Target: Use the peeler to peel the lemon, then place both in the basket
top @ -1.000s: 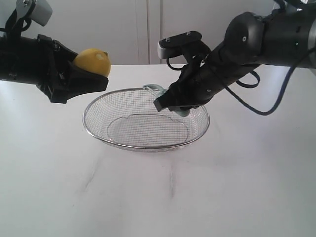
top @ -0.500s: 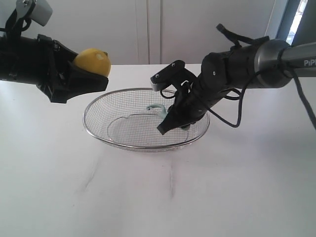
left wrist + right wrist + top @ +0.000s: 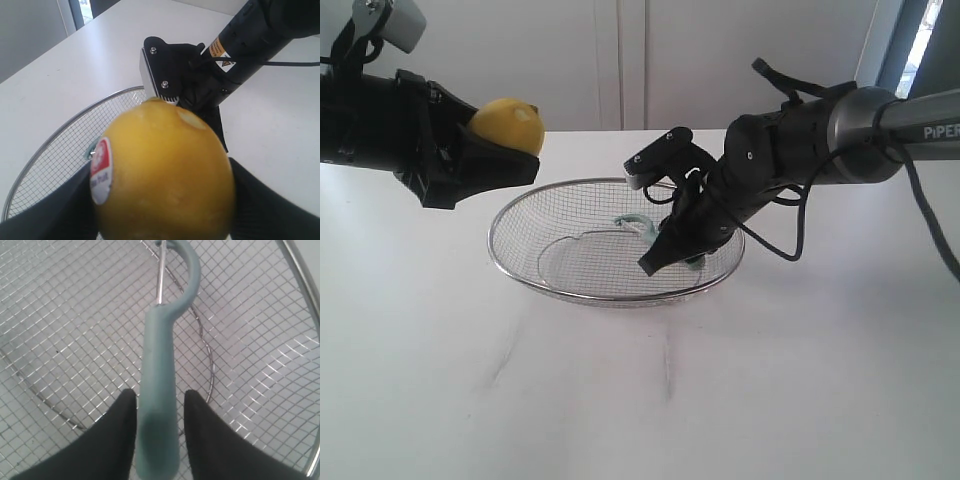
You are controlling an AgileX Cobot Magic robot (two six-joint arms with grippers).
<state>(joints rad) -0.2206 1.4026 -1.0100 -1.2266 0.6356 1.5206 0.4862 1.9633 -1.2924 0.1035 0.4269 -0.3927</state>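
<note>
The yellow lemon (image 3: pixel 508 122) with its red-and-white sticker is held up in the air left of the basket, my left gripper (image 3: pixel 515 140) shut on it. It fills the left wrist view, where the lemon (image 3: pixel 165 175) hides most of the fingers. The pale teal peeler (image 3: pixel 635 222) lies inside the silver wire-mesh basket (image 3: pixel 610 298). My right gripper (image 3: pixel 655 262) is down in the basket over the handle end. In the right wrist view the peeler (image 3: pixel 160 355) rests on the mesh between the black fingers (image 3: pixel 120 430), with mesh showing beside the handle, so the jaws stand open.
The basket stands mid-table on a white tabletop (image 3: pixel 640 400). A white wall with cabinet doors (image 3: pixel 620 60) runs behind the table. The right arm (image 3: pixel 800 140) and its cables reach over the basket's right rim.
My right gripper has come down into the basket with the peeler, and its fingers have parted from the handle. The left arm and lemon have not moved.
</note>
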